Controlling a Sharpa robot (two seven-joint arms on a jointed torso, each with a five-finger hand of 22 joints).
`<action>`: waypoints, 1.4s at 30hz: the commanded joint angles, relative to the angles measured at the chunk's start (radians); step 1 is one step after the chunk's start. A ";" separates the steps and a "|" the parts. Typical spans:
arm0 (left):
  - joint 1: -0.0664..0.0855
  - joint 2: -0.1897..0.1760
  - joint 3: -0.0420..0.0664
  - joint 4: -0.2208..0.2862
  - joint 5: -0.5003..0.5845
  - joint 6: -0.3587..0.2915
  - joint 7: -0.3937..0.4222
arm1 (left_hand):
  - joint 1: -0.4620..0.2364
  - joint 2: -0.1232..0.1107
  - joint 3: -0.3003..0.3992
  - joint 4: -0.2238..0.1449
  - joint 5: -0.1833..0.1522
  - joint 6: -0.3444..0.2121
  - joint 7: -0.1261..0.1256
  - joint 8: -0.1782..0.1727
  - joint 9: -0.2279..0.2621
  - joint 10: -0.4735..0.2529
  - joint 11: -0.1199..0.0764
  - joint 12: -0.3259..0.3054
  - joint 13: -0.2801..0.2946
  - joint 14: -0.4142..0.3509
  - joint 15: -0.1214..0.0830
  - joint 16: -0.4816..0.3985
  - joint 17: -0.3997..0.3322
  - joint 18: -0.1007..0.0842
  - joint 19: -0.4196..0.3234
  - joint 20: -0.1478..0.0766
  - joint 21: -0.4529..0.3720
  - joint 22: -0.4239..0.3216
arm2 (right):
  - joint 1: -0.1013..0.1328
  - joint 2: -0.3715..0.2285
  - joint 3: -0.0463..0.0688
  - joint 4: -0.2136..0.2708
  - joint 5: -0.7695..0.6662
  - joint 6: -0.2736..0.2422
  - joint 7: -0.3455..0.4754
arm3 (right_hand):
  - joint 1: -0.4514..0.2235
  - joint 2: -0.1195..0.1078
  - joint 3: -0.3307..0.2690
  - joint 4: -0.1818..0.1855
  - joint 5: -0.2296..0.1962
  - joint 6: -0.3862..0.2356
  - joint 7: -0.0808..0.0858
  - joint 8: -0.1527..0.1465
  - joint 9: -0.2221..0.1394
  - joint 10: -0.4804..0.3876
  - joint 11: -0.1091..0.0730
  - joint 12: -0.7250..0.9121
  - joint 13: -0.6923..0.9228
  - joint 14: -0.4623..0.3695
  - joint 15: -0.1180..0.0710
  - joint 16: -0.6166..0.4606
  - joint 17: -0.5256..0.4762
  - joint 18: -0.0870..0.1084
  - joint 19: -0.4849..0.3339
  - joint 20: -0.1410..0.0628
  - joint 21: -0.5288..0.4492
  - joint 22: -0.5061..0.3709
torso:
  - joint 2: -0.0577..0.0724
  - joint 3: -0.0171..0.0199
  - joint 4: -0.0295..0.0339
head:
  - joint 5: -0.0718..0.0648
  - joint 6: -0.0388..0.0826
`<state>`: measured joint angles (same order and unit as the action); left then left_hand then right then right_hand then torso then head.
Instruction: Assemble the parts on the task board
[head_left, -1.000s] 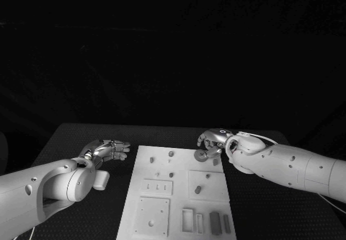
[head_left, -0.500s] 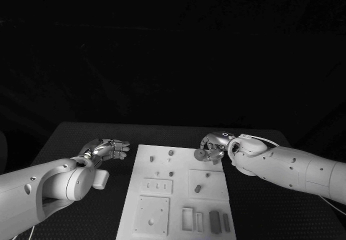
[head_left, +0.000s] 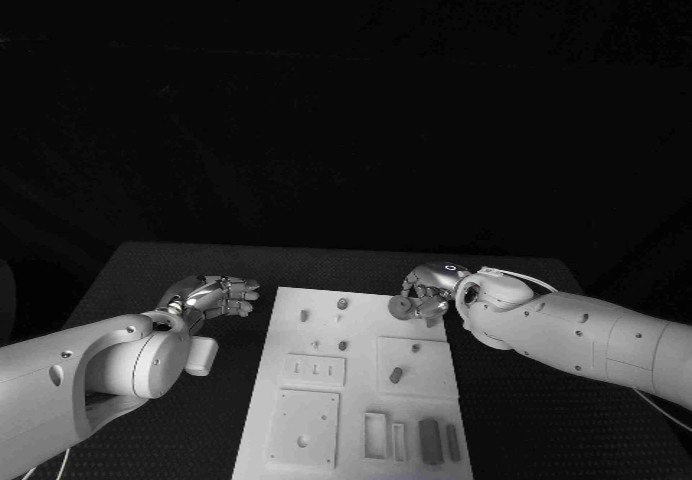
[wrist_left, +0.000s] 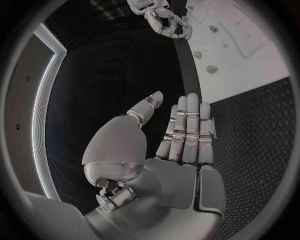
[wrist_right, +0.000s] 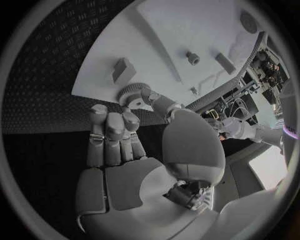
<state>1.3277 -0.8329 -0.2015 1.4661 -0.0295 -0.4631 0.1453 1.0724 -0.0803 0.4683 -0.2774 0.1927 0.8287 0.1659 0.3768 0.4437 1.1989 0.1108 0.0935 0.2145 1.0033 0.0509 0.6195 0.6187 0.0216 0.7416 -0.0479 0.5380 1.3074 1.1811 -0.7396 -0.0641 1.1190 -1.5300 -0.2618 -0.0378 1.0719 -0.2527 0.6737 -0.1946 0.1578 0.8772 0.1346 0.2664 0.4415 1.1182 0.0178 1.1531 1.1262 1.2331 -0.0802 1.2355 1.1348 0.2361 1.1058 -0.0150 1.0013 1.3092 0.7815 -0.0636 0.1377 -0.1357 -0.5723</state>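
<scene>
Right wrist view: right hand (wrist_right: 134, 150) reaches around toothed part (wrist_right: 131, 93), no writing legible

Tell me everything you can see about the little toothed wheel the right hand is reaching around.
The gear is a small, round grey disc with fine teeth around its rim, matte like plastic. The right hand reaches around it with thumb and fingertips, not yet gripping it, and it lies flat. It rests on the far right part of the task board. Its underside is hidden.
</scene>
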 joint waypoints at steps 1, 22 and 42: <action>0.001 0.002 0.001 0.001 -0.002 0.016 0.007 | -0.005 -0.001 0.004 -0.002 0.005 -0.005 -0.003 -0.005 0.001 -0.006 0.002 -0.007 0.001 -0.005 0.001 0.006 -0.001 0.000 -0.010 0.000 0.004 0.018 | -0.003 0.003 -0.001 -0.004 0.014 0.018 0.014 | 0.002 0.002 0.010 0.002 -0.008 0.008 0.000 0.002 -0.001 -0.025 0.004 0.006 -0.003 0.006 -0.005 0.005 -0.001 0.026 0.005 -0.013 0.007 0.016 | 0.001 0.0004 -0.0003 | 0.004 -0.001; 0.001 0.004 0.001 0.000 -0.002 0.018 0.005 | -0.005 0.000 0.005 -0.002 0.005 -0.005 -0.003 -0.006 0.002 -0.006 0.002 -0.008 0.002 -0.005 0.001 0.007 -0.002 0.000 -0.009 0.000 0.005 0.018 | -0.007 0.021 -0.001 -0.014 0.010 0.016 0.014 | -0.039 0.005 -0.009 0.018 0.024 0.025 -0.001 0.014 0.002 -0.014 0.003 0.040 -0.021 0.019 -0.007 0.020 -0.004 0.026 0.017 -0.025 0.030 0.015 | 0.000 -0.0014 -0.0024 | 0.007 -0.010; 0.001 0.001 0.001 0.001 -0.002 0.019 0.002 | -0.005 0.000 0.004 -0.002 0.005 -0.005 -0.002 -0.006 0.003 -0.006 0.003 -0.009 0.003 -0.005 0.001 0.007 -0.002 0.000 -0.010 0.000 0.005 0.018 | -0.020 0.031 -0.001 -0.016 -0.073 -0.011 -0.008 | -0.019 0.001 -0.014 0.005 -0.054 0.047 -0.003 0.025 0.006 -0.021 0.001 0.056 -0.045 0.019 -0.008 0.022 -0.011 0.026 0.015 -0.029 0.034 0.008 | 0.000 -0.0012 -0.0020 | 0.006 -0.015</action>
<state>1.3277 -0.8327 -0.2016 1.4658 -0.0296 -0.4598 0.1428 1.0724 -0.0803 0.4683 -0.2774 0.1927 0.8287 0.1659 0.3768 0.4451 1.1989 0.1108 0.0897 0.2161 1.0036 0.0506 0.6195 0.6180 0.0217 0.7416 -0.0479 0.5379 1.3078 1.1700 -0.7088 -0.0608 1.1063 -1.5622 -0.2931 -0.0344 1.0468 -0.2507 0.6565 -0.1903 0.1078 0.8992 0.1127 0.2874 0.4458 1.1141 0.0142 1.2033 1.0815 1.2470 -0.0838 1.2528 1.1246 0.2311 1.1115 -0.0279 1.0321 1.3086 0.7807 -0.0642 0.1362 -0.1288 -0.5869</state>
